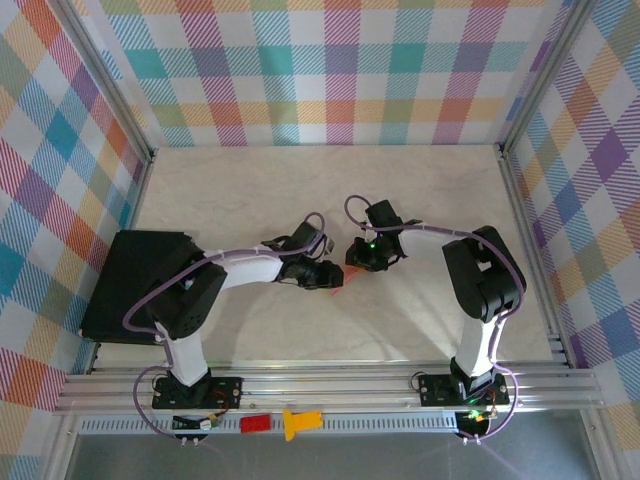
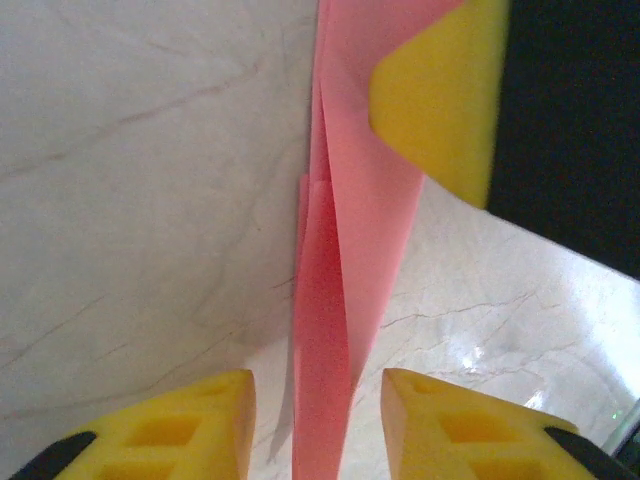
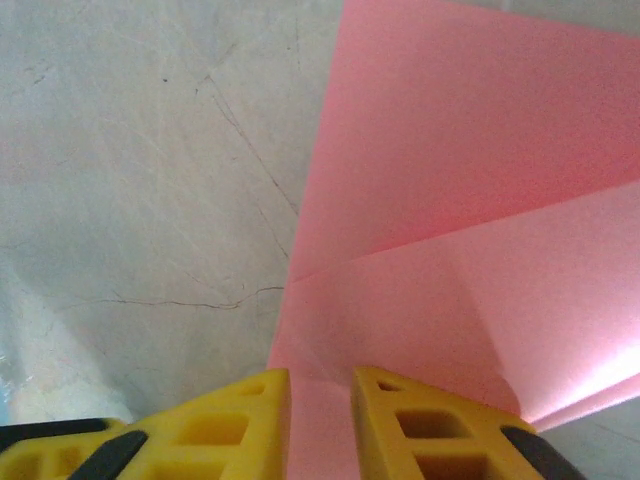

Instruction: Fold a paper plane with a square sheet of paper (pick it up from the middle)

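The folded pink paper stands inside the open left gripper at the bench middle; the right gripper pinches its other end.

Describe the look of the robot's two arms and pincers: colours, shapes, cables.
The left arm and right arm have white links, black joints and looping lilac cables. The left pincer and right pincer have blocky yellow fingers with cut-out pockets and black backing.

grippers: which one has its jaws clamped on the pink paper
The right gripper: its jaws pinch the pink paper. On the left gripper the jaws stand apart, a gap either side of the paper.
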